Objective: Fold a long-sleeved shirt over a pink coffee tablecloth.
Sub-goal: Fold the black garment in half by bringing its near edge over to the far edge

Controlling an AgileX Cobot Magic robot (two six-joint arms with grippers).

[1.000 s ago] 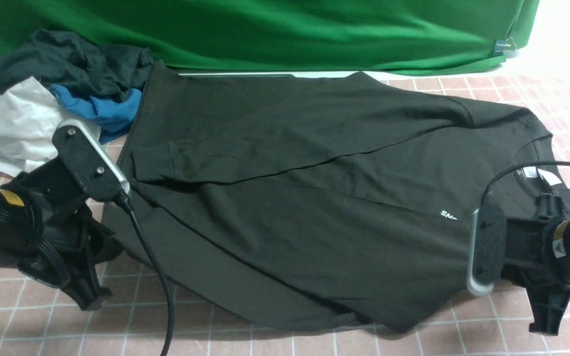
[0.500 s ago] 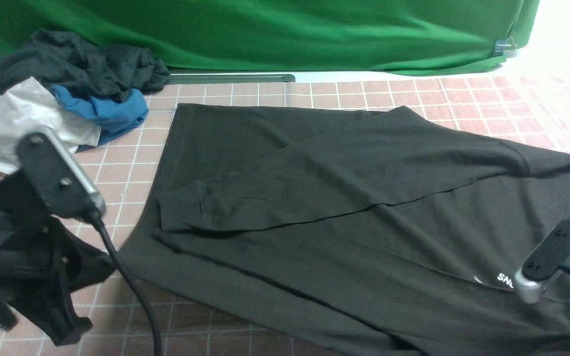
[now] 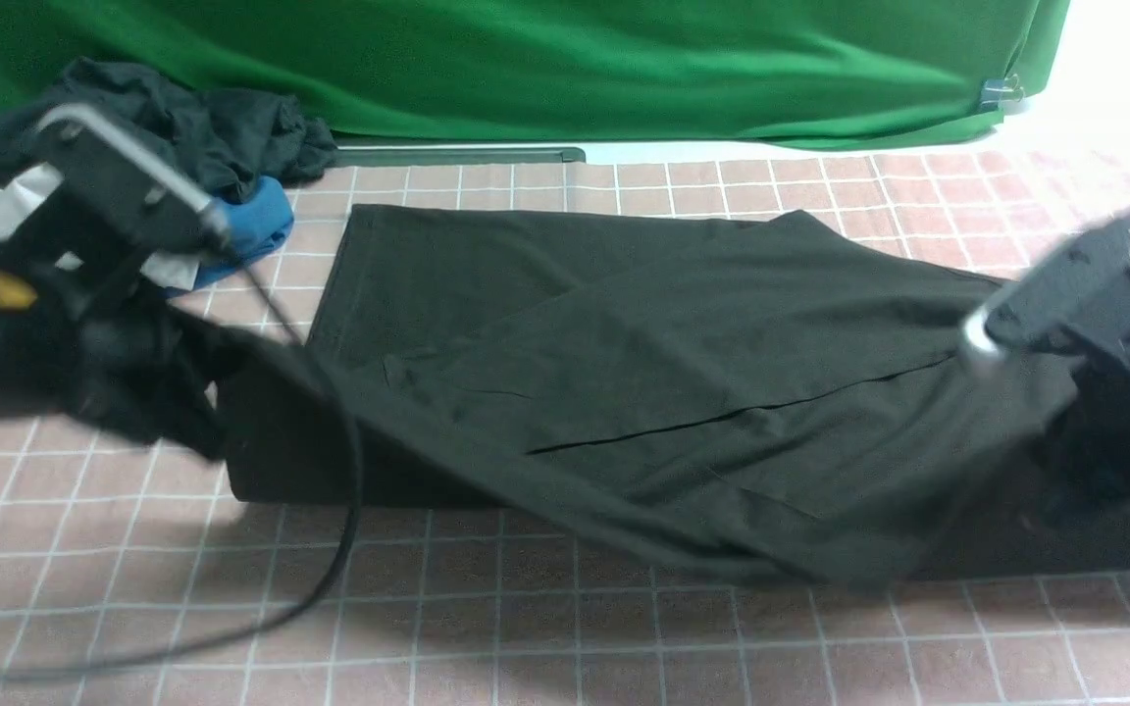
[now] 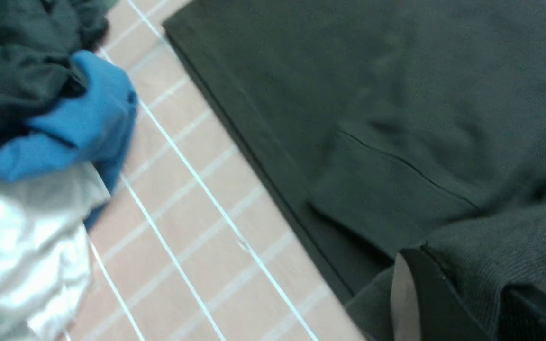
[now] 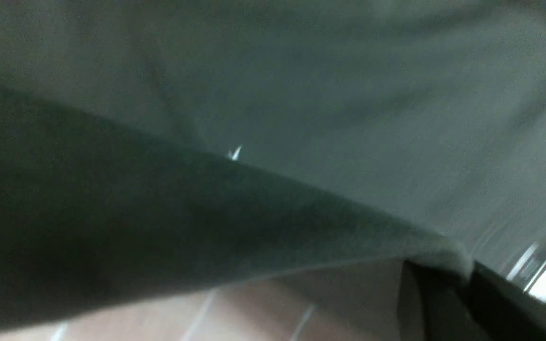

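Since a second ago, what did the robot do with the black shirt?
The left gripper and right gripper kept hold of the long-sleeved shirt, dragged it nearer across the pink coffee tablecloth, away from the clothes heap, then lifted its near edge. The clothes heap and green backdrop stayed put.

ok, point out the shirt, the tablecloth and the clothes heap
long-sleeved shirt (image 3: 683, 373): front view, on the folded-over sleeve.
pink tablecloth (image 3: 565, 637): front view, bare squares near the front edge.
clothes heap (image 3: 263, 221): front view, its blue garment.
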